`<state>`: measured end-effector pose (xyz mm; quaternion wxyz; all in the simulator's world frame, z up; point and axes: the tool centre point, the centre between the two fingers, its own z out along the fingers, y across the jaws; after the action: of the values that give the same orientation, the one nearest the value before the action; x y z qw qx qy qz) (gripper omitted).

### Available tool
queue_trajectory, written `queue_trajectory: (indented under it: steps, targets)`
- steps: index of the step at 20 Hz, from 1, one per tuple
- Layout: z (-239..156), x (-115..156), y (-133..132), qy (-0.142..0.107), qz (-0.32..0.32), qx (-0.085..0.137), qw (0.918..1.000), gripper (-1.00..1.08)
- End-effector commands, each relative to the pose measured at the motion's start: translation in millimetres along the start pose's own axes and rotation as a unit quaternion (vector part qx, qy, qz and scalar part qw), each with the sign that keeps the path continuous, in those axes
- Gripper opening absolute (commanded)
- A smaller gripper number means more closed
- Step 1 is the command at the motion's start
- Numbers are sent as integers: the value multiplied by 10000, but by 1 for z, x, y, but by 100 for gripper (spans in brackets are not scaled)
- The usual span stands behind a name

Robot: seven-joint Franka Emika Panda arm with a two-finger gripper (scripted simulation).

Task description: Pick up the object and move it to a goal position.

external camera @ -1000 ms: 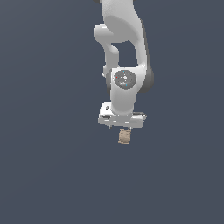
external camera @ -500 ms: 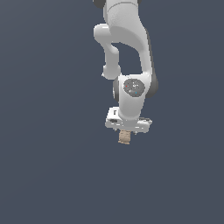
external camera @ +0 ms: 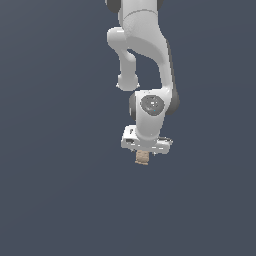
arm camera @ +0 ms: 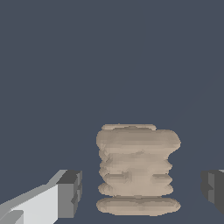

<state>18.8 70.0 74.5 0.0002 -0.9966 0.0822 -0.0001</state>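
The object is a small tan piece with darker bands, seen just under the white hand of the arm in the exterior view. In the wrist view the object looks like a ribbed beige stack standing between the two dark fingertips. A gap shows on each side of it, so neither fingertip touches it. My gripper is open and straddles the object from above. Much of the object's upper part is hidden by the hand in the exterior view.
A uniform dark blue-grey surface fills everything around the arm. The white arm links rise above the hand toward the exterior view's top. No other objects or a goal marker show.
The hand has come down over the object and shifted slightly to the exterior view's right. The object has stayed where it was.
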Motion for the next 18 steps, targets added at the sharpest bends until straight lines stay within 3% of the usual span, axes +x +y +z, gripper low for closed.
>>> queue_trajectory:
  steps: [1, 9, 10, 18]
  targets:
    - [14, -1, 0, -4, 5, -2, 10000, 100]
    - [34, 0, 0, -1, 11, -2, 10000, 100]
    - [34, 0, 0, -1, 11, -2, 10000, -100]
    - [34, 0, 0, -1, 11, -2, 10000, -100]
